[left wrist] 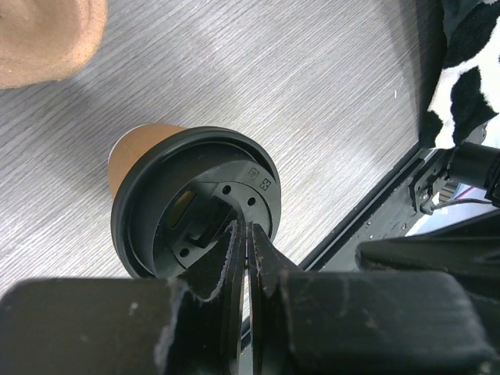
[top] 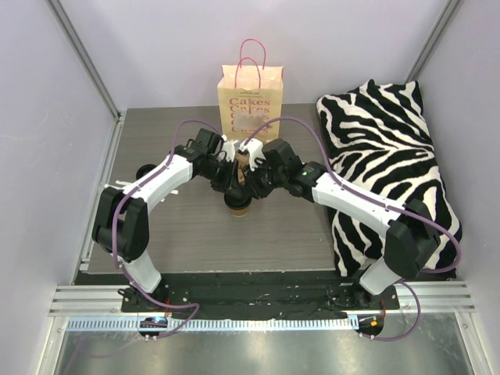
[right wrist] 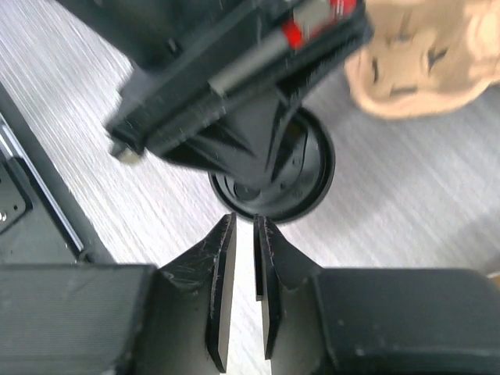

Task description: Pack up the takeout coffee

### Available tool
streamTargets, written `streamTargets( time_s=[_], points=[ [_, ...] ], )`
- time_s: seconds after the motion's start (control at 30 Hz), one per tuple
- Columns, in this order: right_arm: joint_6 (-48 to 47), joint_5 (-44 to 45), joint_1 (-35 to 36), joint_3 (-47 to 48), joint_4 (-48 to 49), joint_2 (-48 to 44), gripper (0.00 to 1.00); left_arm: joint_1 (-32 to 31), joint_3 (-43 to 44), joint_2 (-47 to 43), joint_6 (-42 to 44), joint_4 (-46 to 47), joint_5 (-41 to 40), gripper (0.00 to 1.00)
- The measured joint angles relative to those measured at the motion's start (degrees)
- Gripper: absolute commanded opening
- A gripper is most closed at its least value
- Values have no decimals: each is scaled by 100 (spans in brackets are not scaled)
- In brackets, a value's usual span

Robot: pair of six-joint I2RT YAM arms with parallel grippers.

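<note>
The takeout coffee cup (top: 238, 206) stands upright on the grey table, brown-sided with a black lid (left wrist: 195, 211). My left gripper (left wrist: 248, 228) reaches down onto it from above, its jaws pinched together on the lid's near rim. That same gripper's black body covers most of the lid (right wrist: 311, 183) in the right wrist view. My right gripper (right wrist: 245, 220) hovers just short of the lid's edge. A narrow gap between its jaws shows only the table. In the top view both grippers (top: 232, 187) (top: 255, 191) meet over the cup.
A paper bag (top: 251, 98) printed "Cakes" with pink handles stands behind the cup. A tan moulded-pulp holder (right wrist: 422, 62) lies beside the cup, between it and the bag. A zebra-striped cushion (top: 391, 164) fills the right side. The table's near edge (left wrist: 367, 211) is close.
</note>
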Motion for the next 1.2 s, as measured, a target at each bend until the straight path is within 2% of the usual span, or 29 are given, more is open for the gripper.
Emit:
streamTargets(
  time_s=[0.23,0.6,0.93,1.2],
  points=[
    [2,33,81,-240,448,31,24,0,4,20,-2,7,28,9],
    [-203,446,225,-1185,890,337,22,17,9,24,-7,37,28,9],
    [7,424,197,-787,776,90,23,17,7,24,-7,42,31,9],
    [52,385,186,-658,1058,-120,23,17,4,24,-7,44,31,9]
  ],
)
